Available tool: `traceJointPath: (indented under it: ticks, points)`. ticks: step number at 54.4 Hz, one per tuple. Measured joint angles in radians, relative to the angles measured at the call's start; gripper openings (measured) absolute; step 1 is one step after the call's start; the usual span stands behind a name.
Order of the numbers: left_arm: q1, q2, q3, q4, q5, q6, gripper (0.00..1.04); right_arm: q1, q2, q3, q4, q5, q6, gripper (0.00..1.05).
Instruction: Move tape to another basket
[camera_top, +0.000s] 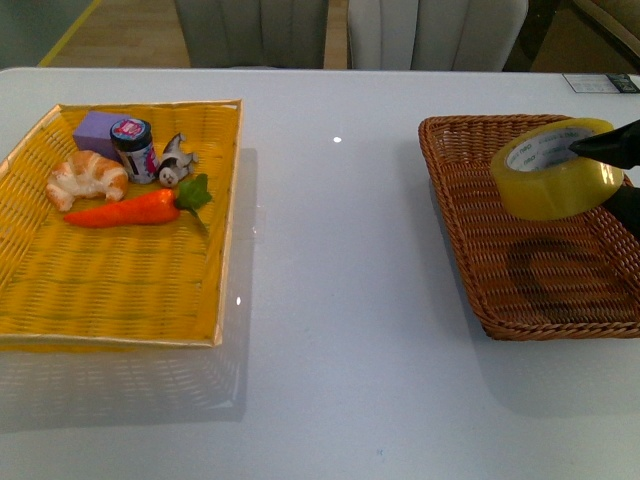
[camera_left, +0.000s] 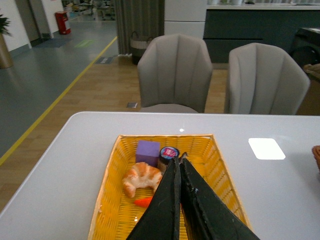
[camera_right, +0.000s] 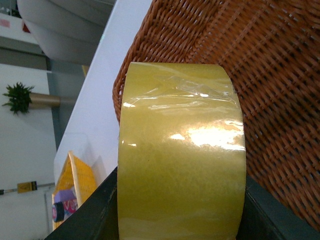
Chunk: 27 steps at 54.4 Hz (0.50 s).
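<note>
Between the fingers of the right gripper (camera_top: 600, 170), the tape (camera_top: 555, 168) hangs tilted, its white printed core showing. One dark finger reaches over the core opening and the other sits under the lower side of the roll, so the jaws are clamped on the roll and spread only as far as its width. Directly beneath this gripper lies the basket (camera_top: 455, 215), dark brown wicker. The roll's shadow falls on the weave below, and the tape is clear of the basket floor.

From the right wrist camera, the tape's (camera_right: 180, 165) glossy yellowish band fills the view just ahead of the tool. A dark finger (camera_right: 102, 212) flanks it on each side, and the brown basket (camera_right: 270, 75) weave lies behind it.

Well apart from the right gripper, across the white table (camera_top: 340, 300), is the yellow basket (camera_top: 225, 200). It holds a croissant (camera_top: 88, 178), a carrot (camera_top: 125, 210), a small jar (camera_top: 133, 148), a purple block (camera_top: 95, 130) and a small black-and-white figure (camera_top: 177, 160).

The left gripper (camera_left: 178, 162) is held back on the near side of that yellow basket (camera_left: 112, 200), its two fingers pressed together with nothing between them. The croissant (camera_left: 142, 177), jar (camera_left: 169, 154) and purple block (camera_left: 148, 151) lie past its tips. Beyond the far edge of the table stand two grey chairs (camera_left: 175, 72).
</note>
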Motion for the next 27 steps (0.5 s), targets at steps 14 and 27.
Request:
traceJointPath:
  ticks: [14,27]
  points:
    - [0.003,-0.149,-0.055,-0.095,0.007,0.0,0.02,0.013,0.123,0.086,0.004,0.024,0.047,0.48]
    - [0.003,-0.229,-0.101,-0.119,0.009,0.0,0.02,0.019,0.16,0.113,-0.003,0.032,0.066,0.48]
